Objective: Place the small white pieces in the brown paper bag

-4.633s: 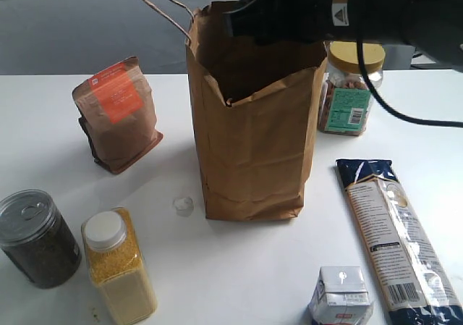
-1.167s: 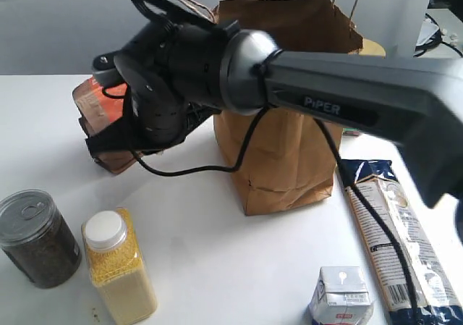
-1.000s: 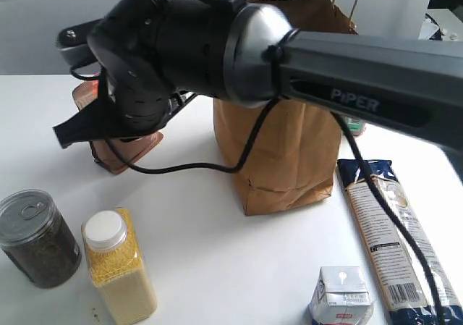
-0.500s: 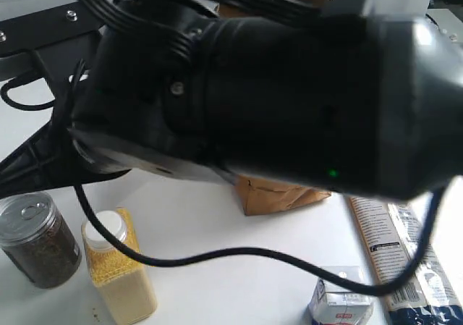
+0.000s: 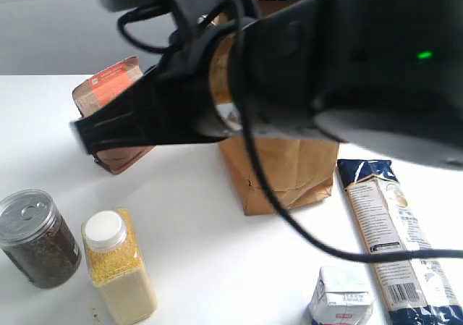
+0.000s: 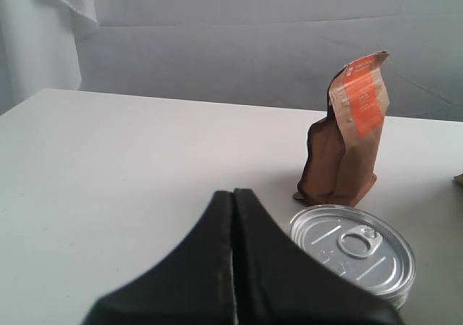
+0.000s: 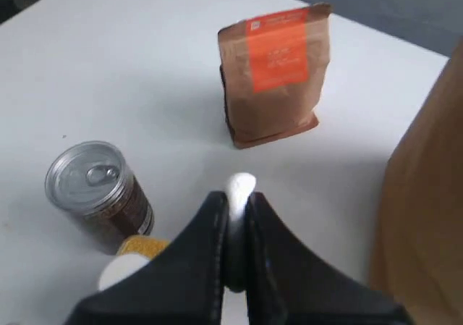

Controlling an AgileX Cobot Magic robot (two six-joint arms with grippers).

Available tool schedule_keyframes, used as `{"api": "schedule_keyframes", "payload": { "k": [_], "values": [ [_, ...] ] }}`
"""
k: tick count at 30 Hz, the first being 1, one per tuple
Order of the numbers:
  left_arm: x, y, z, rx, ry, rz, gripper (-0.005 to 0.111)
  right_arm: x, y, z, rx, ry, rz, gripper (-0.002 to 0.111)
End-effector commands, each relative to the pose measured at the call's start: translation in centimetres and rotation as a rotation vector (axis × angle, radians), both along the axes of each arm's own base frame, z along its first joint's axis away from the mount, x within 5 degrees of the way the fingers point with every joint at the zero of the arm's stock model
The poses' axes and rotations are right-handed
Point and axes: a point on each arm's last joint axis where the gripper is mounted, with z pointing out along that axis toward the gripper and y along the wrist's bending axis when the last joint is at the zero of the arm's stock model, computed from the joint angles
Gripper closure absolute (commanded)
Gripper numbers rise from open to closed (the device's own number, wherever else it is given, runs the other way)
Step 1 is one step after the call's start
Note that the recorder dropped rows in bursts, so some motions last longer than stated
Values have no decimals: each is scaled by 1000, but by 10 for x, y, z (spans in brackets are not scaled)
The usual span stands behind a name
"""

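One small white piece is pinched at the tips of my right gripper, which is shut on it and held above the table. In the exterior view that gripper points left in front of the brown paper bag, and its arm hides most of the bag. The bag's side fills one edge of the right wrist view. No other white pieces show. My left gripper is shut with nothing between its fingers, low beside a tin can.
A small brown pouch with an orange label stands left of the bag. A dark tin can and a bottle of yellow grains stand at the front left. A white carton and a long pasta packet lie at the front right.
The right arm left the bag's mouth, swung down and left to the table, and has come up with a white piece. The bag now stands further right. The lump beside it is gone.
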Motion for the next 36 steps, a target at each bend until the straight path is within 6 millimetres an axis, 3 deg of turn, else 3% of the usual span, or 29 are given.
{"api": "schedule_keyframes", "payload": {
  "k": [1, 6, 11, 16, 21, 26, 31, 36],
  "values": [
    [0, -1, -1, -13, -5, -5, 107, 18, -28, 13, 77, -30, -49, 108],
    [0, -1, -1, -13, -5, -5, 107, 46, -54, 26, 148, -78, -116, 108],
    [0, -1, -1, -13, -5, -5, 107, 84, -68, 27, 187, -116, -184, 108],
    [0, -1, -1, -13, -5, -5, 107, 122, -74, 11, 182, -113, -245, 108],
    [0, -1, -1, -13, -5, -5, 107, 150, -66, -22, 113, -81, -248, 108],
    [0, -1, -1, -13, -5, -5, 107, 161, -59, -44, 45, -61, -225, 108],
    [0, -1, -1, -13, -5, -5, 107, 161, -58, -44, 58, -66, -220, 105],
    [0, -1, -1, -13, -5, -5, 107, 161, -58, -44, 62, -65, -221, 74]
  ]
}}
